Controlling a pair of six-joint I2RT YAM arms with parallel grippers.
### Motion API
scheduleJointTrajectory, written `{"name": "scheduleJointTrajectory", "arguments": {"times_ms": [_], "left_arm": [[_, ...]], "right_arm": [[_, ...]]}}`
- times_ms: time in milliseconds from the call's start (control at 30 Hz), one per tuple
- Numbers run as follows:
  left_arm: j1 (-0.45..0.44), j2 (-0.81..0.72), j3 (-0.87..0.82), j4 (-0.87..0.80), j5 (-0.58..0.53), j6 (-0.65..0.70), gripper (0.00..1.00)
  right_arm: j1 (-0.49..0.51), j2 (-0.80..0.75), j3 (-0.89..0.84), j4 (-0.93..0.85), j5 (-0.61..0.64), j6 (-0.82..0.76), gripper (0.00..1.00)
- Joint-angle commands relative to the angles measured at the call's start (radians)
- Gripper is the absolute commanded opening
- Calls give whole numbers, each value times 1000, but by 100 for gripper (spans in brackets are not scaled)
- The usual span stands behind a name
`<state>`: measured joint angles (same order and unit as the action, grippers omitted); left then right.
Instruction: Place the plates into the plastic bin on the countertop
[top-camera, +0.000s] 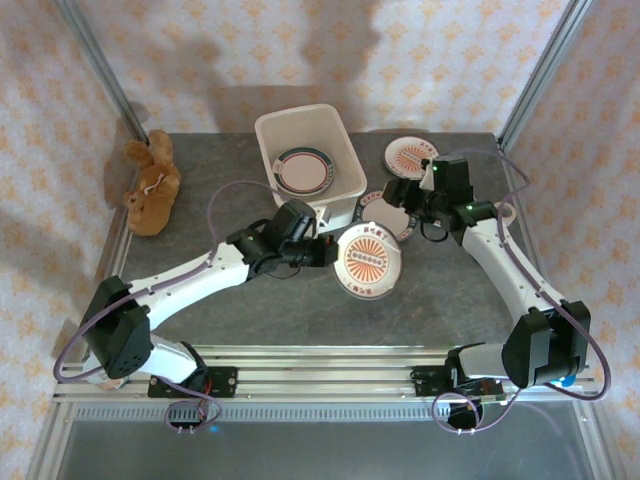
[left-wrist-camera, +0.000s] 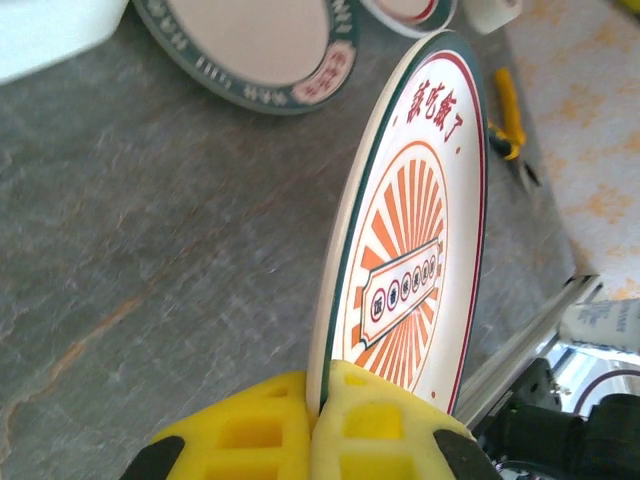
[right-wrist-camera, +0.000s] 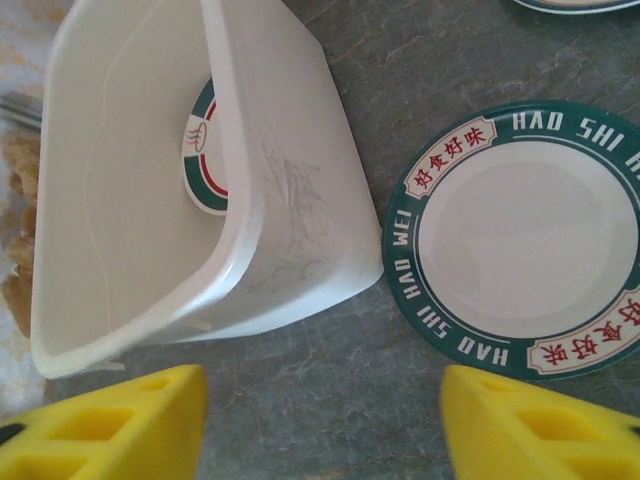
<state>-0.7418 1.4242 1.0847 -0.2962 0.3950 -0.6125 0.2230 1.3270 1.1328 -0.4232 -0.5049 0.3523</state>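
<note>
The left gripper (top-camera: 335, 250) clamps a round cream orange-sunburst plate (top-camera: 369, 259) just beside the off-white rectangular plastic bin (top-camera: 300, 111) holding a teal-rimmed plate (top-camera: 303, 171).

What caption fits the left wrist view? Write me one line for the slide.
Left jaws shut on the rim of the sunburst plate over the grey countertop, a teal-banded plate lying beyond.

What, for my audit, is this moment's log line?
left pincer shut on sunburst plate; right pincer open; plastic bin holds banded plate

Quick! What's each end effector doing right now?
Left end effector: closed, holding the sunburst plate by its rim.
Right end effector: open, holding nothing.
</note>
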Motion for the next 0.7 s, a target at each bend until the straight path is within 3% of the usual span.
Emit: {"name": "scheduleJointTrajectory", "arguments": {"times_ms": [0, 233, 467, 667], "left_arm": [[-1, -59, 82, -34, -56, 54, 0], [45, -120, 138, -22, -86, 109, 0], [118, -131, 171, -2, -31, 119, 0], [162, -126, 201, 13, 21, 114, 0]], "right_arm": [[3, -36, 70, -82, 3, -75, 71], [-3, -73, 214, -294, 67, -222, 78], [-30, -120, 205, -296, -155, -273, 76], [-31, -111, 182, -313, -188, -309, 74]]}}
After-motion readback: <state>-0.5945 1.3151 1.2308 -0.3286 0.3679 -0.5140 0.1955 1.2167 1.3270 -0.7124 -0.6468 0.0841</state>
